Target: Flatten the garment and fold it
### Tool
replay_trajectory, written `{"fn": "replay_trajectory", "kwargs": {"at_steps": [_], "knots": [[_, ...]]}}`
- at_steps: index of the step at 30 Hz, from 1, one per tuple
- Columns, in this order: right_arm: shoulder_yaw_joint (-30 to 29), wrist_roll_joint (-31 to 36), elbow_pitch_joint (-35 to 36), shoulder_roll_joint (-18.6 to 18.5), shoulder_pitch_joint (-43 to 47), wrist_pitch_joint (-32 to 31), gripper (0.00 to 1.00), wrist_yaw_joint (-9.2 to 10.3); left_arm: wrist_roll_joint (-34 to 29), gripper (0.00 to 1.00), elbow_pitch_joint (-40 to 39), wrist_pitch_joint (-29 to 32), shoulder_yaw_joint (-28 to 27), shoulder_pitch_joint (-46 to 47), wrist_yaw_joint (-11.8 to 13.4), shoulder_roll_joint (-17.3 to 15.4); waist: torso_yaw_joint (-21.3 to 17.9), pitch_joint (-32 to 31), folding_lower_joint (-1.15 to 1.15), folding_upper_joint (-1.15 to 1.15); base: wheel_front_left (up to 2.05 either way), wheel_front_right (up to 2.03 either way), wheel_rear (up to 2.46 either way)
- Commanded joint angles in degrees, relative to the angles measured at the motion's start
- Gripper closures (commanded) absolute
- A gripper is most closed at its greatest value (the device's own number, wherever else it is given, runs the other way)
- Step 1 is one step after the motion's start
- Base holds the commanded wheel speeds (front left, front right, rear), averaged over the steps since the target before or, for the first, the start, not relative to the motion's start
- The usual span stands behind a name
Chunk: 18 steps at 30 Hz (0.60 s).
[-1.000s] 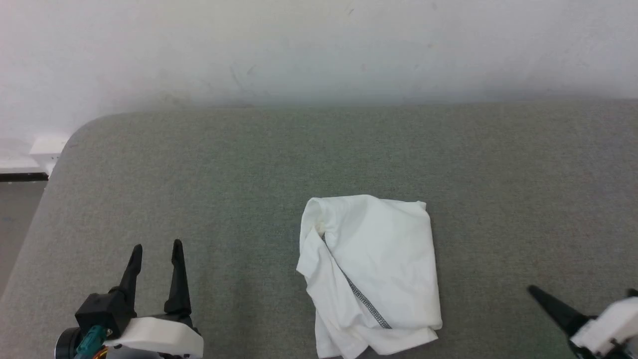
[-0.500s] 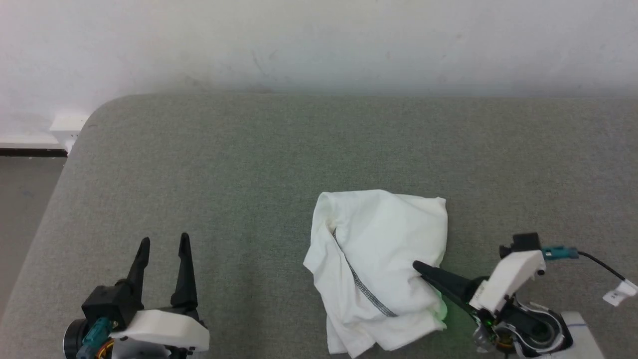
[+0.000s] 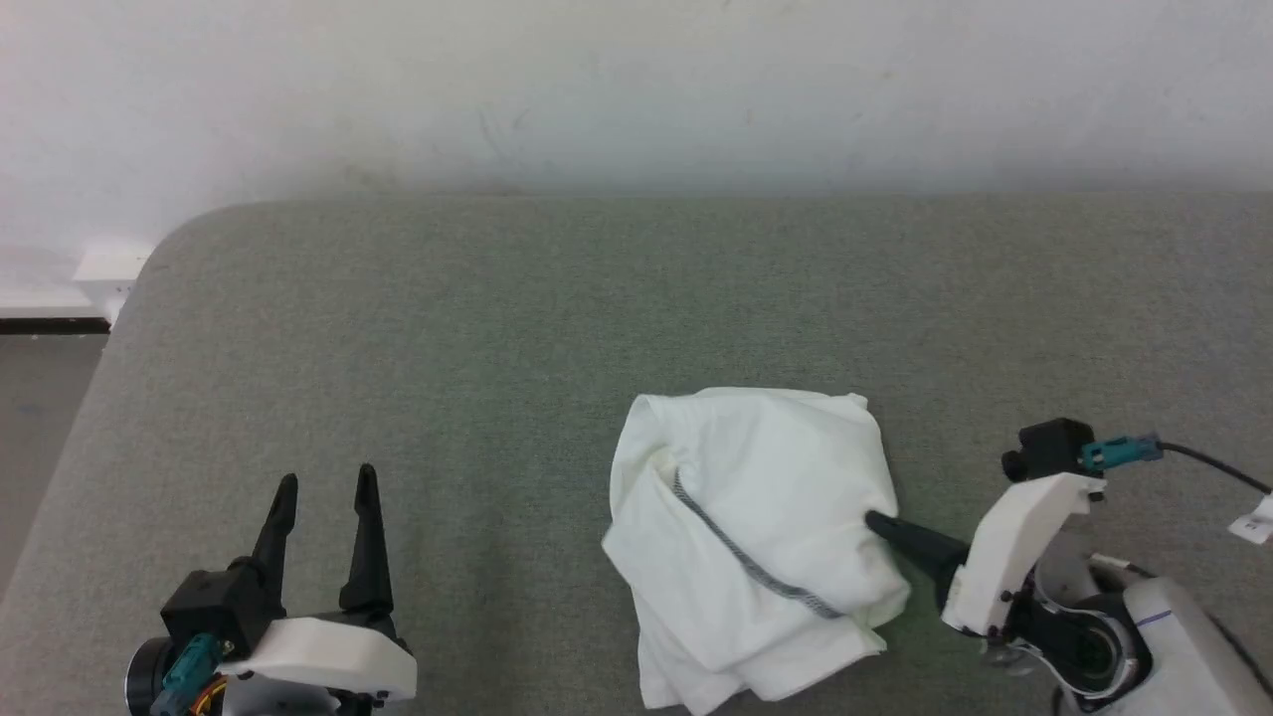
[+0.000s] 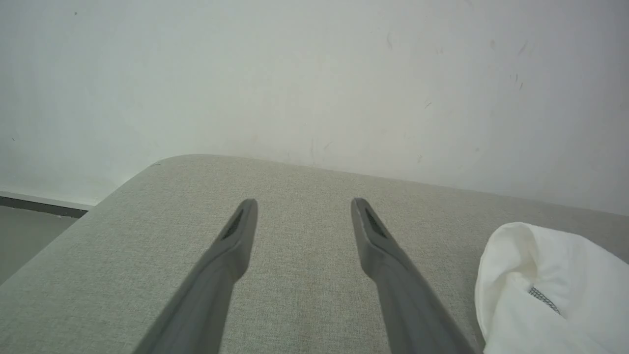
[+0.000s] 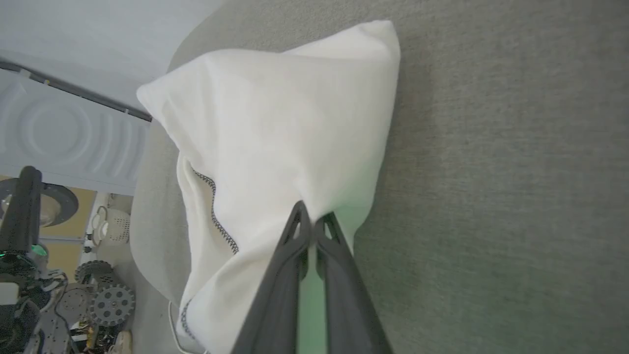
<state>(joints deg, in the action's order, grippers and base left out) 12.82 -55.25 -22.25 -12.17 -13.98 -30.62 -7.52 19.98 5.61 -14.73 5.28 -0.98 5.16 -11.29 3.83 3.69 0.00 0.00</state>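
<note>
My left gripper (image 3: 326, 477) hovers with its fingers spread, the garment (image 3: 766, 497) well apart to its right. The bundle's long axis runs near-to-far on the grey pad (image 3: 497, 328), and my right gripper (image 3: 877, 520) pinches its right edge.

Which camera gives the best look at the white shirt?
The head view: almost the whole crumpled shirt shows there. The right wrist view shows part, pinched by the right tool; the left wrist view catches a corner.
</note>
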Motion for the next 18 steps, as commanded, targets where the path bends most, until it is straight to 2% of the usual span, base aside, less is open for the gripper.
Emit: {"fn": "replay_trajectory", "kwargs": {"at_steps": [1,6,11,18], "knots": [[0.96,2.97,1.36,-2.48,-0.37,1.33,1.00,0.03,-0.65,0.00,-0.33,-0.26,-0.27,0.33,-0.23,0.12,-1.10,-0.05,0.00,0.00,0.00,0.00,0.00],[3.11,9.80,4.30,-7.62,0.29,2.23,1.00,0.03,-0.98,0.00,-1.04,-0.26,-0.78,-0.30,-0.30,0.34,-3.38,-0.17,0.00,0.00,0.00,0.00,0.00],[2.58,13.23,5.84,-9.87,1.54,1.78,1.00,0.03,-1.38,0.00,-1.99,-0.26,-0.87,-0.79,-0.42,0.48,-5.31,-0.02,0.00,0.00,0.00,0.00,0.00],[1.30,21.26,7.29,-13.78,1.82,1.08,1.00,0.03,-1.92,0.00,-4.78,-0.27,-1.14,-1.17,-0.61,1.07,-11.58,1.22,0.00,0.00,0.00,0.00,0.00]]}}
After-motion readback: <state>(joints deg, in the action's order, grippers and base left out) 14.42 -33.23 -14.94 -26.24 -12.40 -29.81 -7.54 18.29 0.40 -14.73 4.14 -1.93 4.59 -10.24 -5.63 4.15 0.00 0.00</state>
